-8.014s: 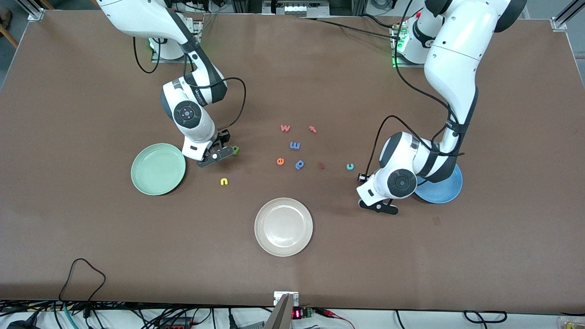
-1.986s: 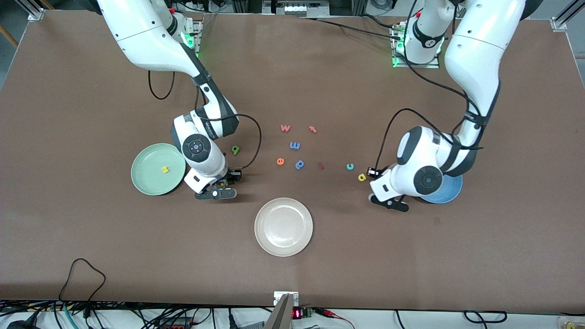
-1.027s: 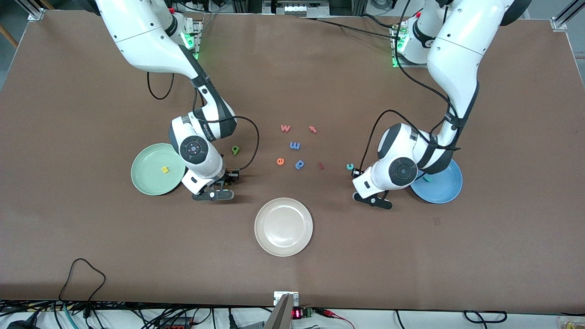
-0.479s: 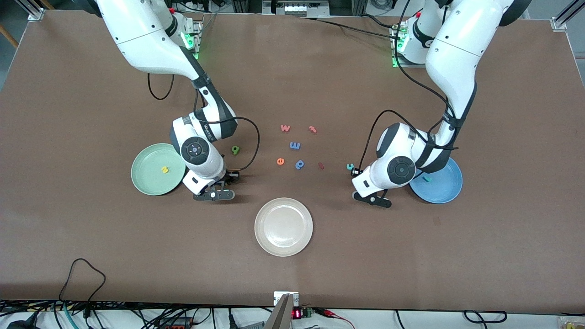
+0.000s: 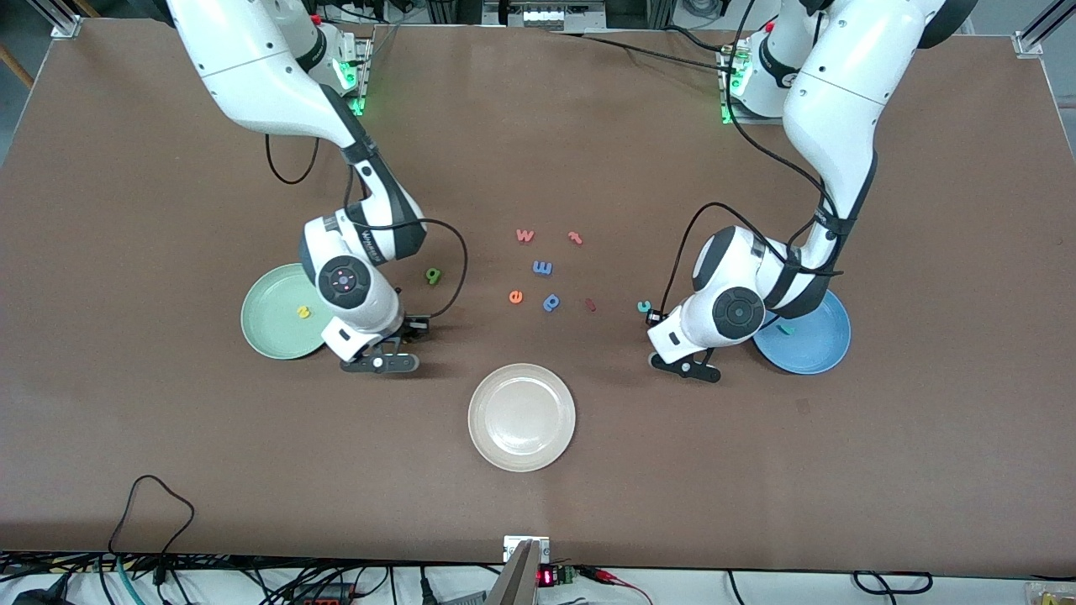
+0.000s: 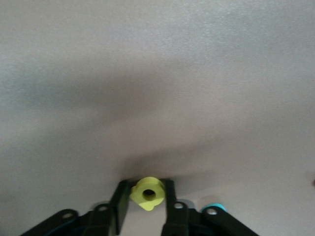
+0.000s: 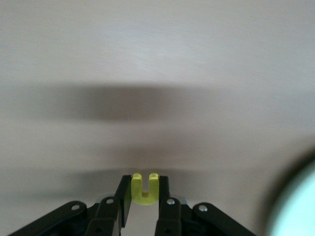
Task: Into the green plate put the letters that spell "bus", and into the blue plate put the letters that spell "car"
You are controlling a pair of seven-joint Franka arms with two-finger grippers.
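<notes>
Farther from the front camera than the cream-white plate: toward the right arm's end, the green plate with the yellow "s" and the right gripper; toward the left arm's, the blue plate with the teal "r" and the left gripper

Table wide open nr front camera; only cream plate there. Letter cluster crowds gap btwn arms.

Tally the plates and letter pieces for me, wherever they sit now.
Round shallow plates: 3 (pale green, cream-white, sky-blue)
Small letter pieces loose on the table: 8
Letter pieces in plates: 2 (yellow s, teal r)
Letter pieces gripped: 2 (yellow a in left gripper, yellow u in right gripper)
Total: 15
</notes>
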